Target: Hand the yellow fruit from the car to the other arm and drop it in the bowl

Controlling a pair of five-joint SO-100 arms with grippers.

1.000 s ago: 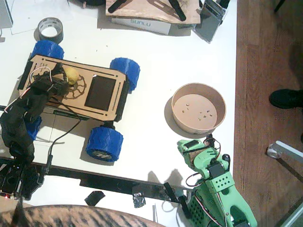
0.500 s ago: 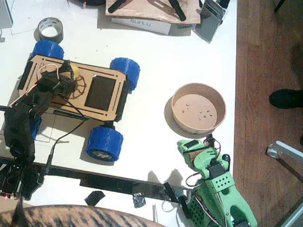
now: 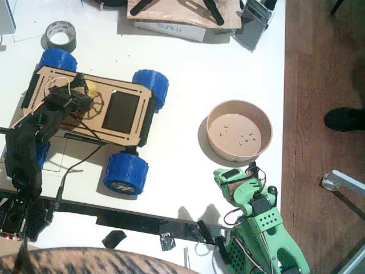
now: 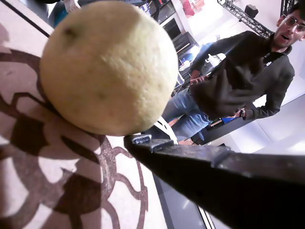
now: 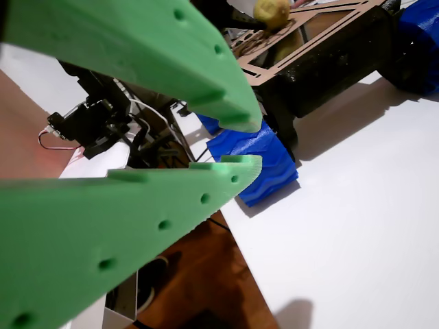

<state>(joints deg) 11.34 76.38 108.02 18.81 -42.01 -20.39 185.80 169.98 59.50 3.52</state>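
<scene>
My black left gripper (image 3: 81,96) has pushed forward over the car (image 3: 122,111) since a second ago, and now it covers most of the yellow fruit (image 3: 90,87); over the last half second I've hardly shifted. The fruit sits on the engraved emblem near the car's far-left end, only a yellow sliver peeking past my fingers in the fixed view. In a wrist view the yellow fruit (image 4: 108,67) fills the frame, resting on the wood with one dark finger (image 4: 224,176) low and just beside it. I can't see the other finger, so I cannot tell how wide I stand or whether I've pinched anything yet (my guess: closing in, not lifted).

Why so low? The fruit is round and sits on a flat deck, so I judge I need to come in at deck height to get round its middle rather than knock it rolling.

My green right gripper (image 3: 236,180) waits near the table's front edge, just below the bowl (image 3: 212,132), jaws parted and empty. In a wrist view its green fingers (image 5: 171,41) frame the car and a blue wheel (image 5: 257,161), which suits a receiver facing the giver.

Room to move: bare white table (image 3: 182,63) lies between car and bowl, a good meeting lane. The grey tape roll (image 3: 60,34) sits beyond the car, clear of it. A person (image 4: 238,81) stands off behind.
</scene>
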